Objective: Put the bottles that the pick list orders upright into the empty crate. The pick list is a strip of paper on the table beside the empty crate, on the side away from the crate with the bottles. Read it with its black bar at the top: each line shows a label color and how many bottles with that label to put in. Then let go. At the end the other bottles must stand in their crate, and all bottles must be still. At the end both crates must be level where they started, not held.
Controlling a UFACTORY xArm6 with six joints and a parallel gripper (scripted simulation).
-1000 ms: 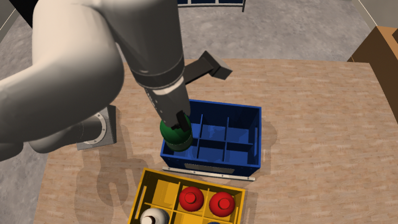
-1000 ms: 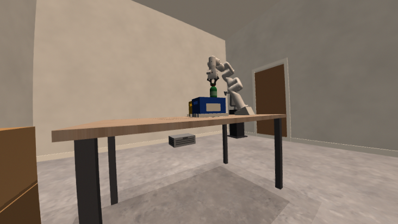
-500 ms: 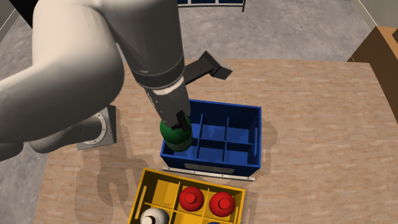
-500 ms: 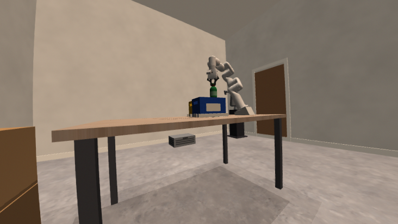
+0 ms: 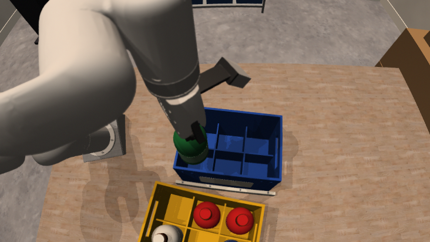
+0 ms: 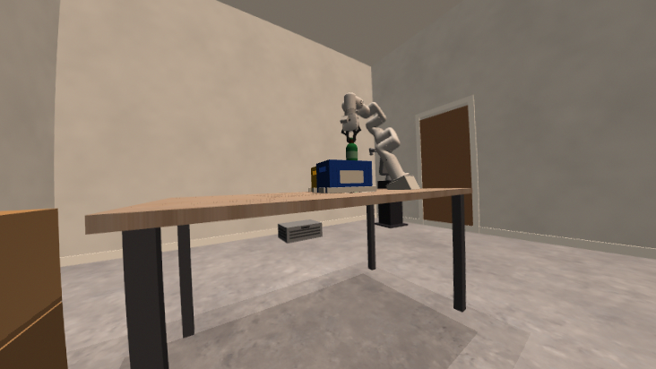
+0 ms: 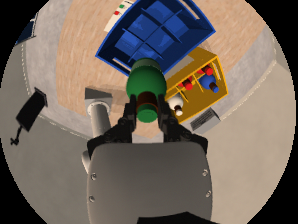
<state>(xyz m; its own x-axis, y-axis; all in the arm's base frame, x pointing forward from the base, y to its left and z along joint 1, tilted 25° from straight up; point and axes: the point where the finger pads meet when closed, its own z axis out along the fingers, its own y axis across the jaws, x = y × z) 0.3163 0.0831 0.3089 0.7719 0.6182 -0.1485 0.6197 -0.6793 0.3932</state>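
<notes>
My gripper (image 5: 194, 135) (image 6: 350, 136) (image 7: 146, 101) is shut on the neck of a green bottle (image 5: 191, 148) (image 6: 351, 151) (image 7: 145, 82) and holds it upright. The bottle hangs over the left end of the empty blue crate (image 5: 279, 144) (image 6: 330, 176) (image 7: 116, 52), with its base about level with the rim. The yellow crate (image 5: 156, 195) (image 6: 314, 176) (image 7: 176, 90) in front holds two red bottles (image 5: 205, 214) (image 5: 239, 220), a white bottle (image 5: 166, 234) and a blue one at the frame edge. The pick list (image 7: 119, 11) shows only in the wrist view, too small to read.
A thin white bar (image 5: 225, 187) lies on the table between the two crates. The arm's base plate (image 5: 103, 147) stands left of the blue crate. A brown cabinet (image 5: 406, 60) stands beyond the table's right edge. The arm hides only the left part of the table behind the blue crate.
</notes>
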